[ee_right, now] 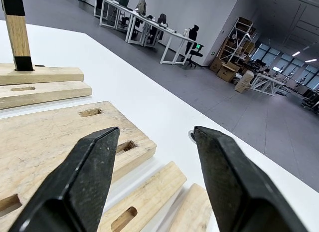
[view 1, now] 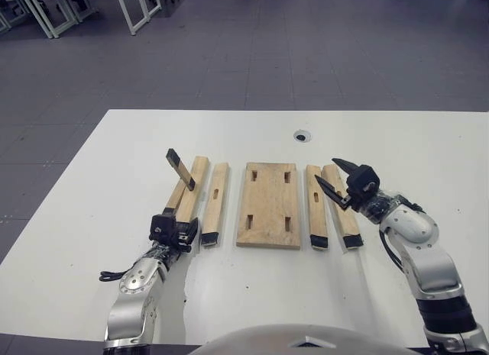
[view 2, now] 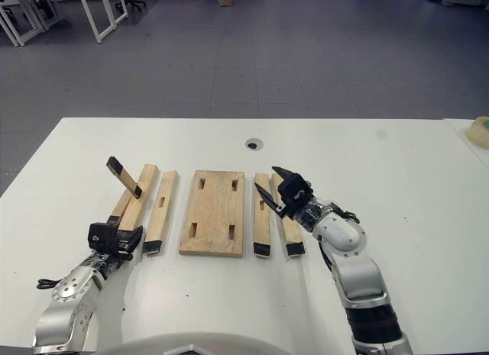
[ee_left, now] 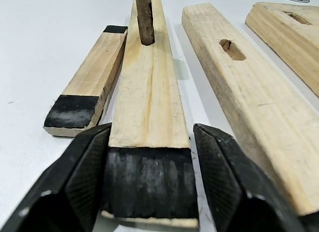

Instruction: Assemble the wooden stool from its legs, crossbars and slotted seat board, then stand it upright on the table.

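While astride leg, left end effector

Table, contents as laid out:
- Seat board: laid flat at the centre.
- Cable hole: set in the table behind the seat board, slightly to the right.
- Inner left leg: laid just left of the seat board, parallel to it.
- Outer left leg: laid left of the inner left leg.
- Crossbar: stood tilted in the outer left leg's far half.
- Loose crossbar: laid against the outer left leg's left side.
- Inner right leg, outer right leg: laid side by side, right of the seat board.
- Left gripper: placed at the outer left leg's near end, fingers on either side of it.
- Right gripper: held above the right legs' far halves, fingers apart.
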